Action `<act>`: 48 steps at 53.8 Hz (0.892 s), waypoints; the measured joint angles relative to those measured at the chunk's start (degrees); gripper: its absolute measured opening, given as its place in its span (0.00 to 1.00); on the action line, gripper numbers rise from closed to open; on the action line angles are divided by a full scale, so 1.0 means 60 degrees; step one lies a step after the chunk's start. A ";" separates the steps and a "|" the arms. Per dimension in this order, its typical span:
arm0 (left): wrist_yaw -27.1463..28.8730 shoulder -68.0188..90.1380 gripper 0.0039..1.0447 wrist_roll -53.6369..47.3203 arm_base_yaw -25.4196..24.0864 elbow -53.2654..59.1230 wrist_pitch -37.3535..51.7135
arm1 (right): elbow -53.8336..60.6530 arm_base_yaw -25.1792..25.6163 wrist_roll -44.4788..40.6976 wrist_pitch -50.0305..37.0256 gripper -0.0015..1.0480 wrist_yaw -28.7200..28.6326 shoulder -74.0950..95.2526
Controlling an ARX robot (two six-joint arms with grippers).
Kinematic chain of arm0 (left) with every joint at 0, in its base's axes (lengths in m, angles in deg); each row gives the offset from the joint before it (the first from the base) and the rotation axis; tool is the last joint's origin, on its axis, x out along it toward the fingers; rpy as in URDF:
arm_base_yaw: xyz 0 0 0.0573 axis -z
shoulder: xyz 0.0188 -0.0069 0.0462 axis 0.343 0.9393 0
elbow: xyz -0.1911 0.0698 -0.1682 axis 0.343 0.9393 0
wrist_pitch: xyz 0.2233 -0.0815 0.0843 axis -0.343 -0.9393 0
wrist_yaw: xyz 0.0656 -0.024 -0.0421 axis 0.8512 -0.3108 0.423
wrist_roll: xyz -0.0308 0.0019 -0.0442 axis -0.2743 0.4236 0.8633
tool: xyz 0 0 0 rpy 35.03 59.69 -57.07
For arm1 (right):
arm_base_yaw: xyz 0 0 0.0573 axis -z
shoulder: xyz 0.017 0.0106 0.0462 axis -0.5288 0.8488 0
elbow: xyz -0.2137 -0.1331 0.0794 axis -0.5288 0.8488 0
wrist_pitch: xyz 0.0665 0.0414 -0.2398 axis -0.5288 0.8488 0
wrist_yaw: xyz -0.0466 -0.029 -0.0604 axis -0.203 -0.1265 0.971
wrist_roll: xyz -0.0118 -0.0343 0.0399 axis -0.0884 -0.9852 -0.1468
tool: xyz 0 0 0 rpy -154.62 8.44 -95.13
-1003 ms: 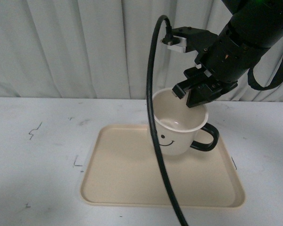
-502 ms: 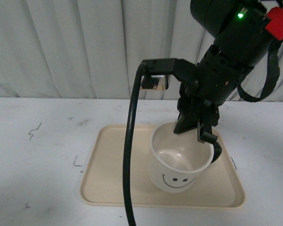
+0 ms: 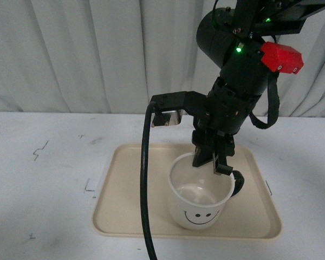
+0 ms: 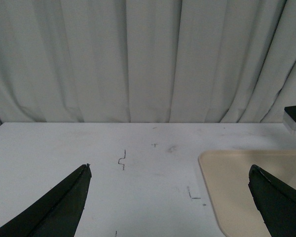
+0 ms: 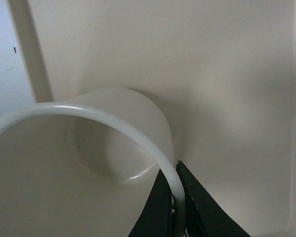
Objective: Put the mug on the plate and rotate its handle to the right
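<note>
The cream-white mug (image 3: pixel 197 203) stands upright over the front part of the beige plate (image 3: pixel 130 200), its smiley face turned toward the camera. Its dark handle (image 3: pixel 238 183) sticks out at the right rear. My right gripper (image 3: pixel 211 162) reaches down from above and is shut on the mug's rim near the handle. In the right wrist view the white rim (image 5: pixel 138 136) runs between the two dark fingers (image 5: pixel 160 207), with the plate's floor (image 5: pixel 227 74) behind. My left gripper (image 4: pixel 170 180) is open over the bare table, left of the plate's corner (image 4: pixel 222 168).
The plate lies on a white table (image 3: pixel 43 179) with small black marks. A thick black cable (image 3: pixel 144 179) hangs from the right arm in front of the plate. Grey curtains (image 3: pixel 86 54) close the back.
The right gripper carried the mug down and toward the front of the plate. The mug turned, so the smiley now faces forward, and the handle shows less.
</note>
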State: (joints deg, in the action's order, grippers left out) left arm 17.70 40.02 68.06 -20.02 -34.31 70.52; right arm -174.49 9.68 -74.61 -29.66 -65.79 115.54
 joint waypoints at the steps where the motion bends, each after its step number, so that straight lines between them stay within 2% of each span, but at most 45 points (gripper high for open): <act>1: 0.0000 0.0000 0.94 0.0000 0.0000 0.0000 0.0004 | -0.0018 -0.0004 0.0007 0.0015 0.03 -0.0004 0.0004; 5: 0.0000 0.0000 0.94 0.0000 0.0000 0.0000 0.0000 | -0.0273 -0.0055 0.0036 0.0171 0.06 0.0004 0.0146; 15: 0.0000 0.0000 0.94 0.0000 0.0000 0.0000 0.0004 | -0.0685 -0.0051 0.0255 0.0539 0.31 -0.0178 0.0321; 20: -0.0004 0.0000 0.94 0.0000 0.0000 0.0000 0.0000 | -0.1140 0.0044 0.0710 0.0678 0.46 -0.1279 0.0310; 23: 0.0000 0.0000 0.94 0.0000 0.0000 0.0000 0.0004 | -0.1432 0.0160 0.1191 0.0452 0.58 -0.2073 0.0117; 24: 0.0000 0.0000 0.94 0.0000 0.0000 0.0000 0.0004 | -0.1348 0.0135 0.1577 -0.0113 0.61 -0.2036 -0.0091; 26: 0.0000 0.0000 0.94 0.0000 0.0000 0.0000 0.0004 | -0.0495 0.0069 0.2095 -0.2098 0.59 -0.1319 -0.0572; 28: -0.0007 0.0000 0.94 0.0000 0.0000 0.0000 0.0004 | 0.0670 0.0018 0.2885 -0.4455 0.54 0.0142 -0.1177; 30: -0.0015 0.0000 0.94 -0.0004 0.0000 0.0000 0.0004 | 0.1712 0.0040 0.3741 -0.6098 0.49 0.1293 -0.1781; 36: 0.0018 0.0000 0.94 0.0000 0.0000 0.0000 0.0000 | 0.4805 0.0142 0.6080 -1.0415 0.35 0.3628 -0.3348; 39: 0.0000 0.0000 0.94 0.0000 0.0000 0.0000 0.0004 | 0.5807 0.0291 0.6852 -1.1879 0.30 0.4244 -0.3796; 42: 0.0022 0.0000 0.94 0.0000 0.0000 0.0000 0.0004 | 0.7406 0.0678 0.7945 -1.4109 0.20 0.4889 -0.4503; 48: 0.0004 0.0000 0.94 0.0000 0.0000 0.0000 0.0004 | 1.0091 0.1424 0.9253 -1.7147 0.01 0.4900 -0.5526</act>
State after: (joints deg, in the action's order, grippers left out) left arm 17.72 40.02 68.06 -20.02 -34.31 70.54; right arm -113.94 18.23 -19.09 -132.54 -36.39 82.39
